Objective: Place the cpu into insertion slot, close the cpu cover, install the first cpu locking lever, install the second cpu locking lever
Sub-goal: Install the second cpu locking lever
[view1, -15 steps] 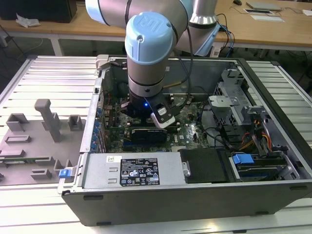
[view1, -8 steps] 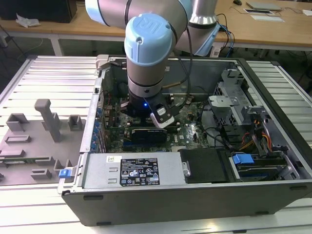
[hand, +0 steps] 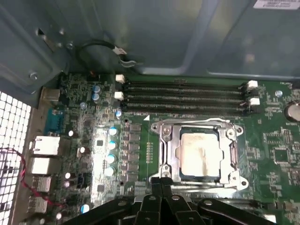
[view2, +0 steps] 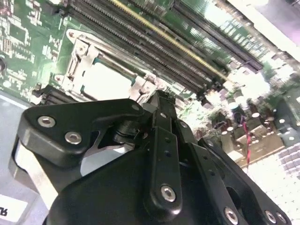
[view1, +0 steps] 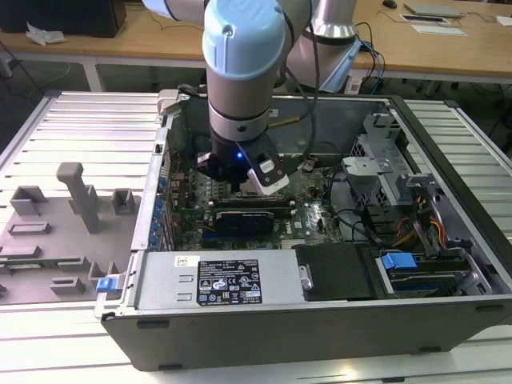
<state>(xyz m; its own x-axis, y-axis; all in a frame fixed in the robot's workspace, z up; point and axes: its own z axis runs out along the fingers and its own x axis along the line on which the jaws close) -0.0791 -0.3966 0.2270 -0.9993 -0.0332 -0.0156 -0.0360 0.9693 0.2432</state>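
The cpu lies flat in the insertion slot, its pale silver top showing through the window of the cpu cover. The cover lies down flat around the chip. A thin metal lever runs along the socket edge nearest my fingers. My gripper is shut with nothing between its fingers, its tips right at one corner of the cover. In the second wrist view the gripper points at the same corner, with the cpu and cover just beyond. In the exterior view the gripper is low inside the computer case.
Long memory slots run beside the socket. A black expansion card, a power supply and a drive cage crowd the case. A grey fixture tray sits at the exterior view's left. Red wires hang by the rear ports.
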